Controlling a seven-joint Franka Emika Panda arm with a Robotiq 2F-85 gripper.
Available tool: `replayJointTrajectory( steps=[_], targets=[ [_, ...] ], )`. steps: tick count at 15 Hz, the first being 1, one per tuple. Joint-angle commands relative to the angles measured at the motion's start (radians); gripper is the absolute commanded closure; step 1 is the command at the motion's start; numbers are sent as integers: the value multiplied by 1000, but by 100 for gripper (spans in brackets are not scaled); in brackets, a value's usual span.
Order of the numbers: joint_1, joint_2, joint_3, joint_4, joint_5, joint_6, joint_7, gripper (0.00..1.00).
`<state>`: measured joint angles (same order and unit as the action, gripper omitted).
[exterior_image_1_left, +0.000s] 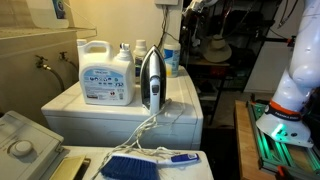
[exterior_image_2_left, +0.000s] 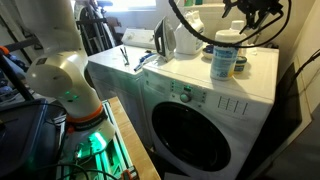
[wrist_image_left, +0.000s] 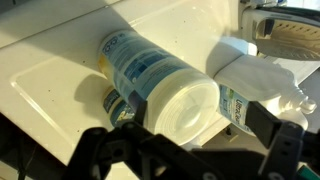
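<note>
Currently, the gripper (exterior_image_2_left: 247, 14) hangs at the upper right of the frame in an exterior view, directly above the wipes canister (exterior_image_2_left: 224, 56), with clear air between the two. The canister stands upright on the table (exterior_image_2_left: 190, 72), which is the white washer top, toward the right end of that surface, just beside a white bottle (exterior_image_2_left: 240, 62). Its long axis is vertical, and the wrist camera sees it at a slant. In the wrist view the body runs from upper left down to the white lid (wrist_image_left: 185, 105) near frame centre. The fingers (wrist_image_left: 97, 150) are apart and hold nothing. One sits at lower left and one at lower right of the wrist view, with the lid lying between them and slightly above in the picture. Only the wrist view shows this spacing, and it also shows the white bottle crowding the canister's right flank. Clearance on that side is judged to be narrow. An exterior view adds the upright iron (exterior_image_1_left: 151, 80) and the detergent jug (exterior_image_1_left: 105, 75) at frame centre and left, where the canister stands in view to the right of the iron.
</note>
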<state>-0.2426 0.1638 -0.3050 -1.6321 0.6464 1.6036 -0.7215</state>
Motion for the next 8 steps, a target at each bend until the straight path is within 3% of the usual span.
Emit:
replayJointTrajectory(
  steps=[1, 8],
  targets=[
    [-58, 69, 41, 70, 53, -31, -24, 0],
    [-85, 125, 94, 117, 91, -28, -21, 0]
  ],
)
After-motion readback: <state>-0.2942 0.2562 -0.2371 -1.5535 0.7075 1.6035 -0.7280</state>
